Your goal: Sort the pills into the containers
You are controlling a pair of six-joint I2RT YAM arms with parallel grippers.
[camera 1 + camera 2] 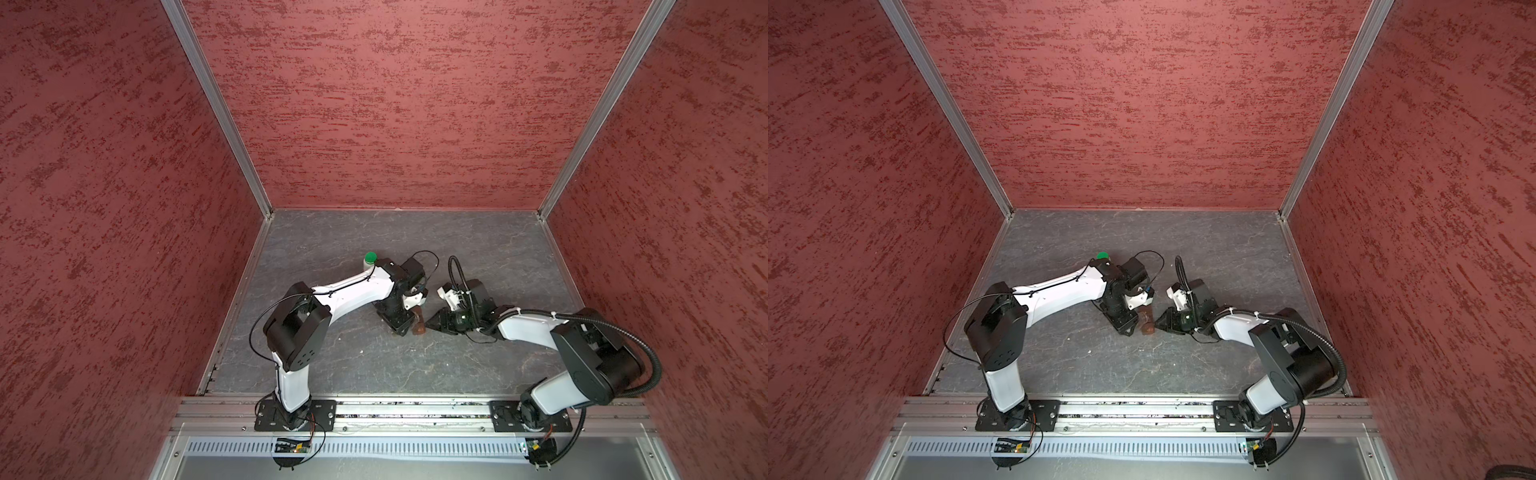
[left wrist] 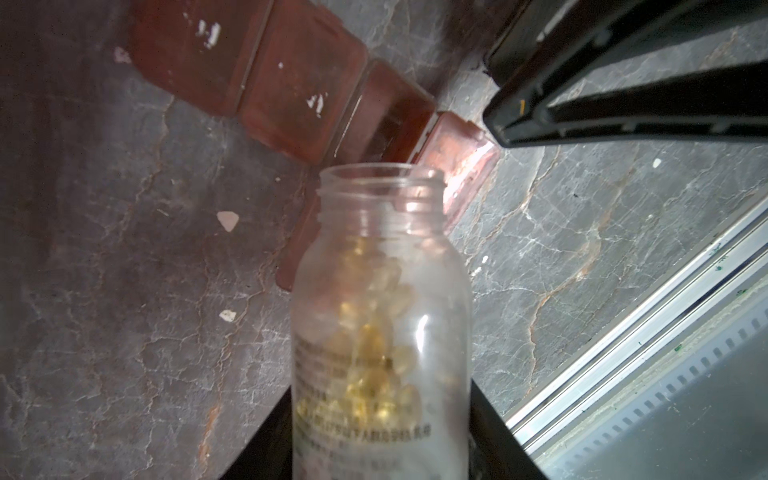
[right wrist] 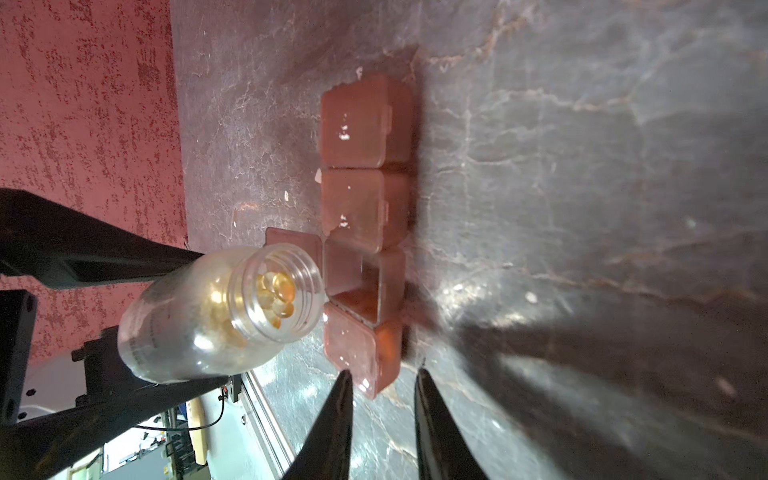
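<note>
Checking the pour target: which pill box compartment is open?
The second compartment from the right gripper end; its lid is flipped back, the other three are shut.

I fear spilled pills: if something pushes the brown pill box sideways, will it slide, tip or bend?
The pill box lies low and flat on the table, so it probably slides rather than tips. Thin translucent plastic suggests it is light and may pivot. Its open lid could flap.

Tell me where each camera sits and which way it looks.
Top views: high overhead, looking down at the table; left arm, right arm show whole.
Left wrist: on the left gripper, looking along its held pill bottle toward the organizer.
Right wrist: behind the right gripper, fingertips showing, facing the organizer.
Wrist views share pill bottle, organizer.
</note>
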